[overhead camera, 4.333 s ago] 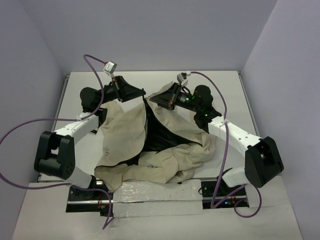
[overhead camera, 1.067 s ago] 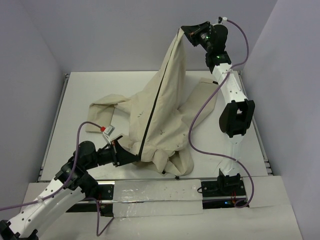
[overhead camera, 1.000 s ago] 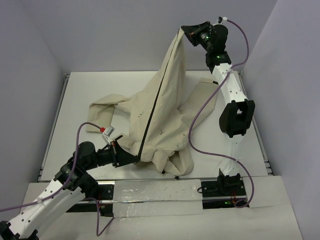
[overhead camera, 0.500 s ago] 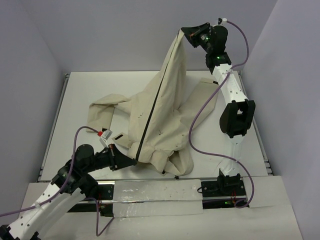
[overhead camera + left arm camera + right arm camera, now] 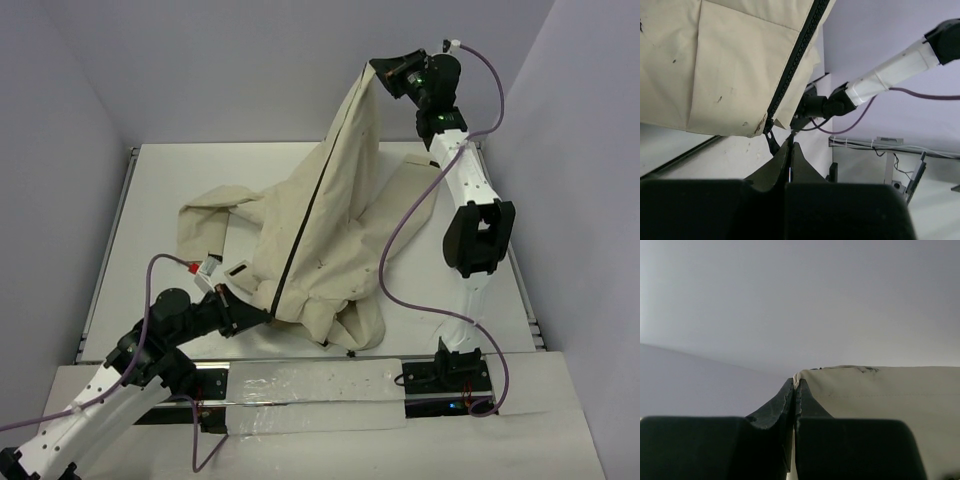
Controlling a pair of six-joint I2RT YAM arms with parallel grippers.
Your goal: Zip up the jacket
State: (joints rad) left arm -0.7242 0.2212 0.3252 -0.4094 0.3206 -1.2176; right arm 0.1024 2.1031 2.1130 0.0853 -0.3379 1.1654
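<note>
The beige jacket (image 5: 330, 215) hangs stretched from high at the back down to the table's front, its dark zipper line (image 5: 303, 225) running down the middle. My right gripper (image 5: 378, 72) is shut on the jacket's top edge; cream fabric (image 5: 880, 405) sits pinched between its tips (image 5: 797, 382). My left gripper (image 5: 264, 316) is at the zipper's lower end by the hem. In the left wrist view its jaws (image 5: 791, 144) are shut with nothing between them. The black zipper pull (image 5: 772, 142) dangles just left of the fingertips, below the closed zipper teeth (image 5: 795, 60).
One sleeve (image 5: 200, 215) lies spread over the white table (image 5: 150, 180) at the left, and more fabric is bunched at the front right (image 5: 360, 325). A purple cable (image 5: 400, 240) loops beside the raised right arm. Walls close in the back and both sides.
My left gripper has come down and toward the table's front, to the jacket's lower hem. My right gripper has moved far toward the back and somewhat right, the jacket's top still in it.
</note>
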